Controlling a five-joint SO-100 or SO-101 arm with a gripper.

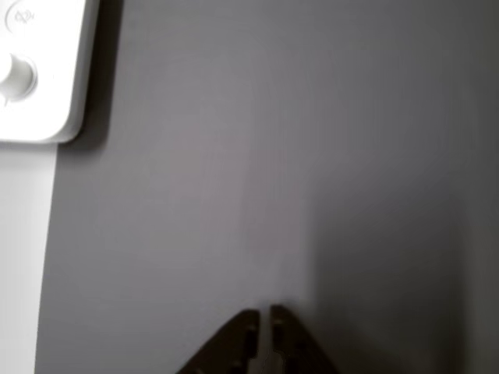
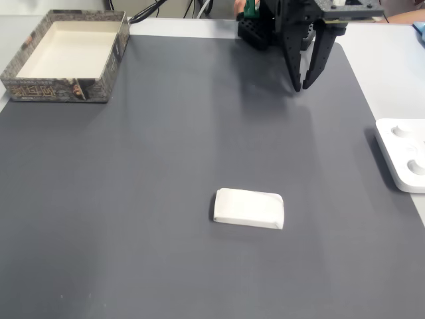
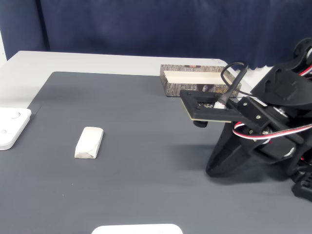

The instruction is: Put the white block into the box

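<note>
Bare dark mat (image 2: 166, 153) lies between the gripper (image 2: 300, 86) and the white block (image 2: 249, 208), seemingly unobstructed.

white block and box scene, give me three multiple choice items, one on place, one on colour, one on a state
1. Where does the white block lie?
A. inside the box
B. on the dark mat
C. between the gripper's fingers

2. What colour is the inside of the box?
A. pale beige
B. bright red
C. dark blue

3. How is the gripper in a fixed view?
A. clamped on the block
B. resting in the box
C. holding nothing, apart from the block

Answers:
1 B, the block rests alone on the mat.
2 A, the inner faces show pale beige in both fixed views.
3 C, the fingertips hang near the mat's far edge with nothing between them.
</note>
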